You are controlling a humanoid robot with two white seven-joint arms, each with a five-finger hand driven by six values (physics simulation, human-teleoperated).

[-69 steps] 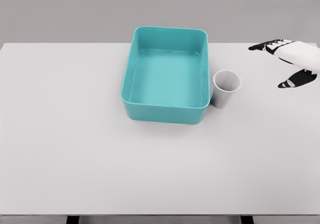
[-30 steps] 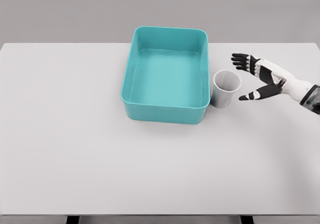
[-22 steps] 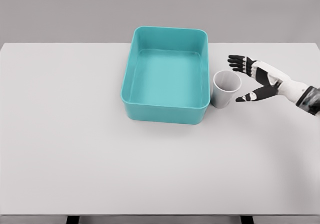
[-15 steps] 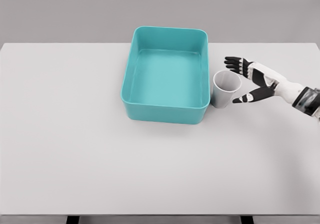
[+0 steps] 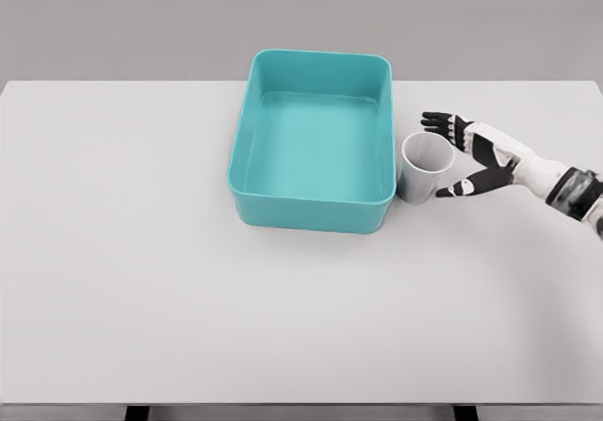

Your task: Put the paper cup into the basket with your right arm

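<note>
Basket [image 5: 311,204] seen centre frame, empty. Paper cup [image 5: 424,168] upright just right of it, touching basket wall. Right hand [image 5: 471,153] moved in from right edge, fingers spread around cup, not closed. Grasp judged imminent.

You have one paper cup [image 5: 427,166], one teal basket [image 5: 312,209], one table [image 5: 141,280], and one hand [image 5: 471,153] in view; its finger count looks unclear.

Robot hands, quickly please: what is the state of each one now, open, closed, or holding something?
Right robot hand: open, fingers spread beside the paper cup, holding nothing.
Left robot hand: not in view.
</note>
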